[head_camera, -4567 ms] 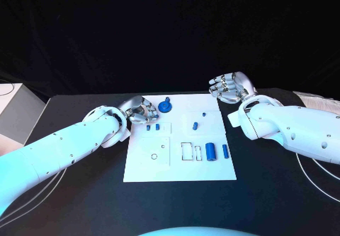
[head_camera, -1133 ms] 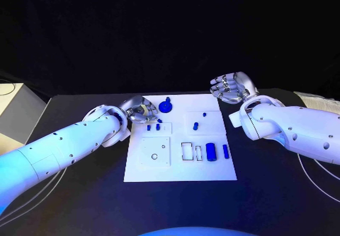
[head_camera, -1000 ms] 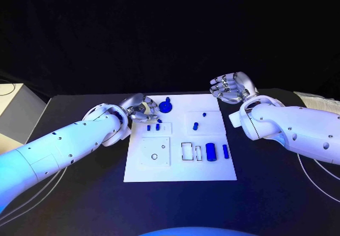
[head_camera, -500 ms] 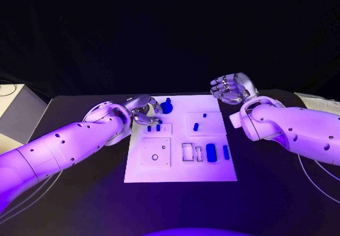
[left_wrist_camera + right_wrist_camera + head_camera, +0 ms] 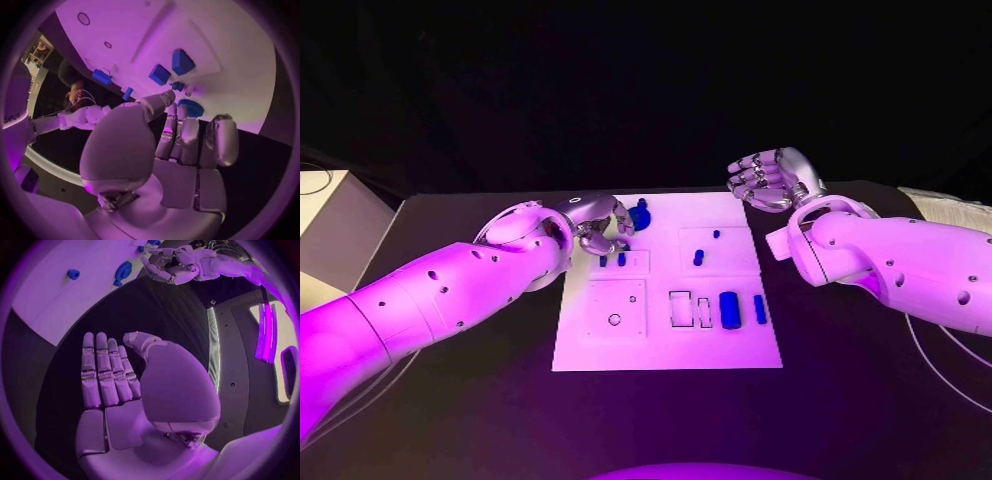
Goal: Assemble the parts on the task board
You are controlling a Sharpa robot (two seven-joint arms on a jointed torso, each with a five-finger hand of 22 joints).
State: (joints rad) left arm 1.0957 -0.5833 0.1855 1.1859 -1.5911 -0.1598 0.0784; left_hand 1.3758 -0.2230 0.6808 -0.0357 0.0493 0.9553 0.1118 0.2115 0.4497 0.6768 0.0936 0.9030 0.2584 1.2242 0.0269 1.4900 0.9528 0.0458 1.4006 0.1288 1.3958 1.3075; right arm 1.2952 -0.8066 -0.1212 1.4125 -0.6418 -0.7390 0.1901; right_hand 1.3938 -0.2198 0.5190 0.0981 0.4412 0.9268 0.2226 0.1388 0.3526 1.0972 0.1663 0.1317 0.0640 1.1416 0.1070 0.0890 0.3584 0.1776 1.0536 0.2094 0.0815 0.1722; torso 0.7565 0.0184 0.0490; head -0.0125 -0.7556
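Black bench (image 5: 459, 400) under a dark backdrop carries the white task board (image 5: 668, 345) at its middle, most blue parts lying with long axes running away from the robot. At the board's far left corner the left hand (image 5: 600, 228) hovers, fingers curled just beside a round blue part (image 5: 640, 215); whether it grips anything cannot be told. The right hand (image 5: 769, 180) waits off the far right corner, fingers apart, empty. Judging by this, picking up the small blue part by the thumb tip is the step in hand; the next move calls for closing the fingers on it. A short blue peg (image 5: 698, 257) lies mid-board.
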